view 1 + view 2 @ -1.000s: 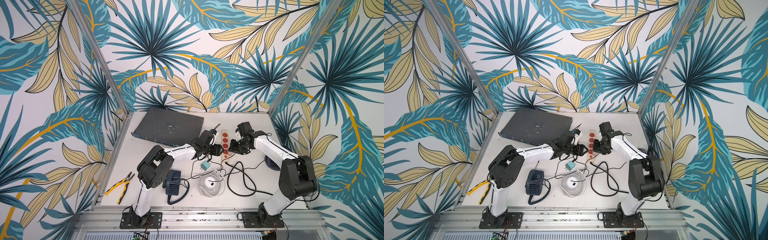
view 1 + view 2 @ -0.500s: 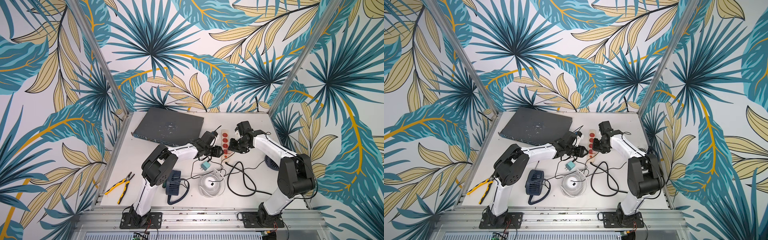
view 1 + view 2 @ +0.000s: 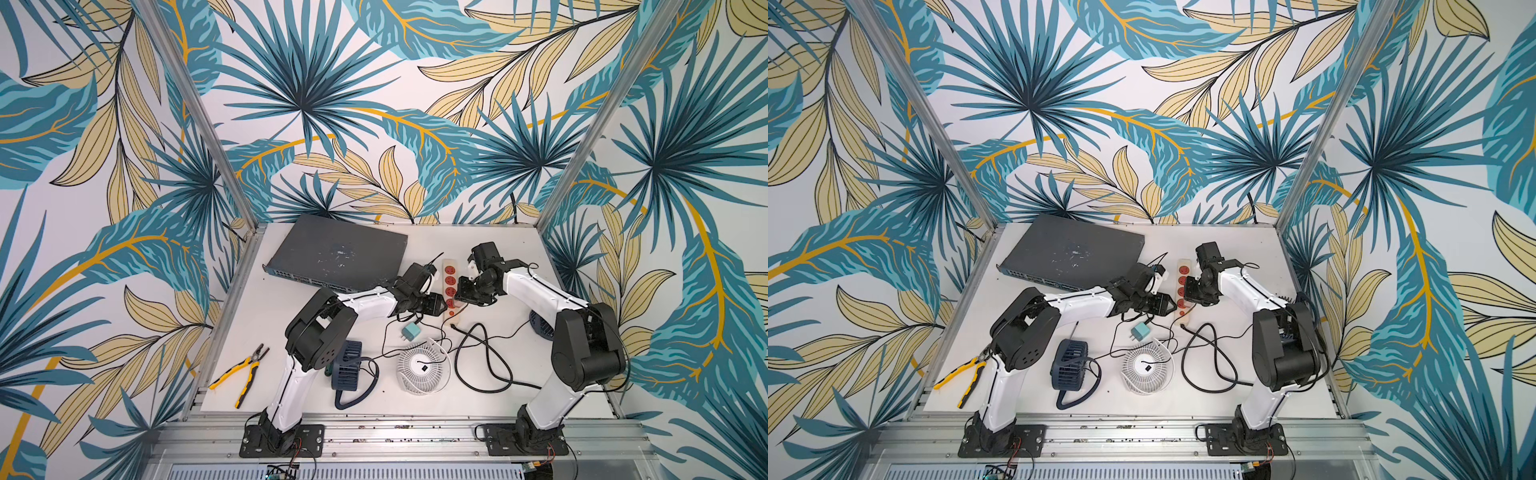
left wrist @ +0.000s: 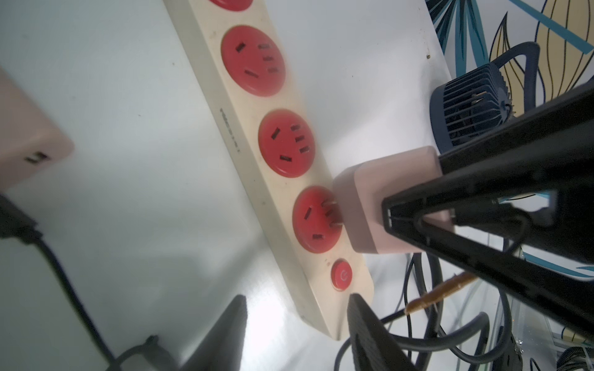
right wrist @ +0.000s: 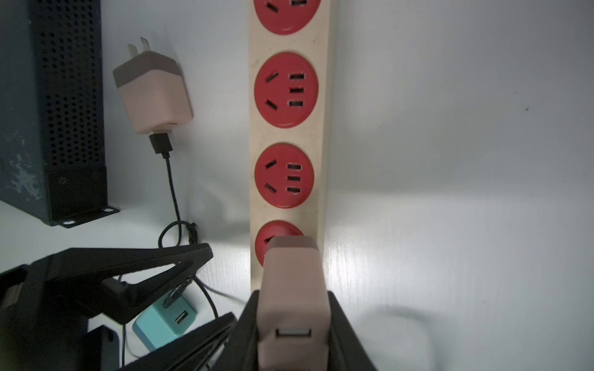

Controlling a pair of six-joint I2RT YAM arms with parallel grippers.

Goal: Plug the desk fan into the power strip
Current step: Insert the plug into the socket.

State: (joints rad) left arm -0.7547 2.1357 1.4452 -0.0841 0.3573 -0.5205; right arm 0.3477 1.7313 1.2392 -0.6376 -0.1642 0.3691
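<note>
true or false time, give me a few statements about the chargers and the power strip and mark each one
1. The right hand grips a pink charger. True.
2. Its prongs are pushed fully into the power strip. False: bare metal shows between charger and socket.
3. A second pink charger lies on the table with a black cable plugged in. True.
4. The teal charger is plugged into the strip. False: it lies loose on the table.
5. The pliers lie right beside the strip. False: they lie far from it, near the table's edge.
</note>
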